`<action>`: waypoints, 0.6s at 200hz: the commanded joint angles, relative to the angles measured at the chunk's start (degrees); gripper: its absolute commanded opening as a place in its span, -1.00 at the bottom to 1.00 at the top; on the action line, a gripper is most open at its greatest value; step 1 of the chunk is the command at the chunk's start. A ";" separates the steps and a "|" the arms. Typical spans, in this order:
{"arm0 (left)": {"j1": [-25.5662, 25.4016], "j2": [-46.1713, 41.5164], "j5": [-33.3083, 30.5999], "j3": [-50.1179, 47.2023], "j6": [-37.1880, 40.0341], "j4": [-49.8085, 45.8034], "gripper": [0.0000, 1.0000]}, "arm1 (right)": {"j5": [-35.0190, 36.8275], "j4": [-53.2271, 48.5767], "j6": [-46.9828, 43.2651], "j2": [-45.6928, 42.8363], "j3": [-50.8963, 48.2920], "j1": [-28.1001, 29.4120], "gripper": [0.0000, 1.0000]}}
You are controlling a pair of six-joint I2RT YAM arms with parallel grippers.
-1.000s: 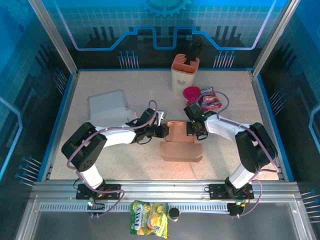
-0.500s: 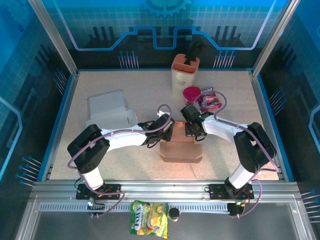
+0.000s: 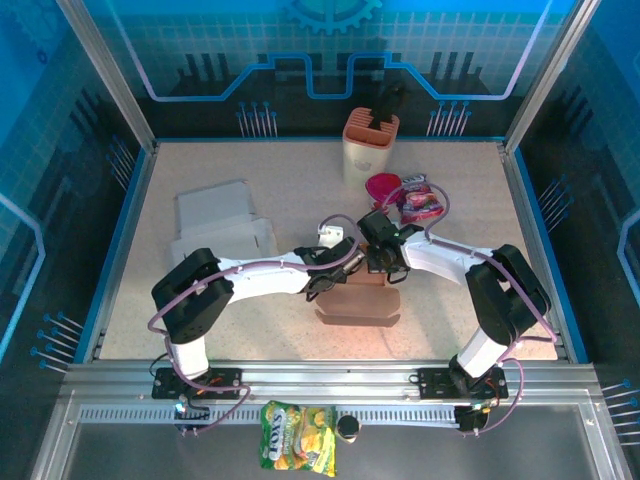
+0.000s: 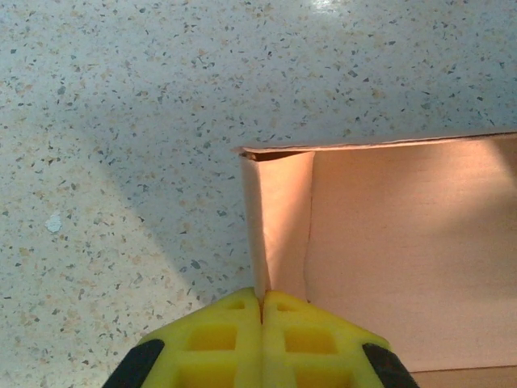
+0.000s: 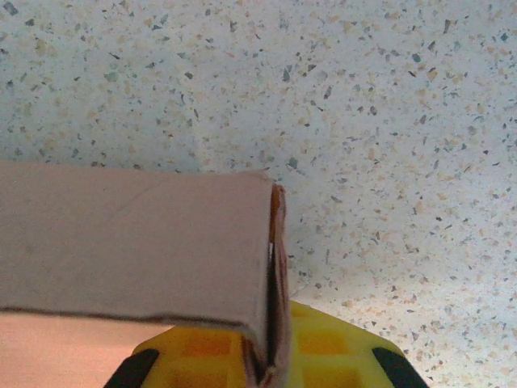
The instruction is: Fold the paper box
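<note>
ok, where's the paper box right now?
Top view: the paper box sits mid-table, its far corners pinched by the left gripper and right gripper.

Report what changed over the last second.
The left claw turned at the paper box and closed on its left corner fold. The box slid slightly left. The right claw stayed clamped on the box's right wall edge, shifting a little left with it. The white boxes and peach holder did not move.
</note>
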 commanded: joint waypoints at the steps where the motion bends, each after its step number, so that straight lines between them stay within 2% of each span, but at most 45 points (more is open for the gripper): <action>1: 0.38 -0.28 1.62 -3.24 2.00 1.90 -1.00 | -1.39 -0.25 0.20 1.81 0.25 1.07 -1.00; 20: 0.94 -2.83 4.94 -6.41 3.47 6.49 -1.00 | -1.46 0.03 0.38 1.66 0.04 1.07 -1.00; 47: 2.51 -6.13 9.03 -9.80 5.11 11.21 -0.55 | -1.73 0.12 0.38 1.58 0.10 1.12 -1.00; 62: 3.68 -6.29 10.92 -9.69 5.86 11.19 -0.45 | -1.73 -0.06 0.36 1.46 0.22 1.07 -1.00; 88: 4.94 -5.82 11.59 -9.30 7.23 11.14 -0.51 | -1.73 -0.14 0.32 1.15 0.22 1.10 -1.00; 120: 5.33 -5.00 11.33 -8.09 8.25 10.67 -0.82 | -1.82 -0.28 0.47 1.05 0.21 1.24 -1.00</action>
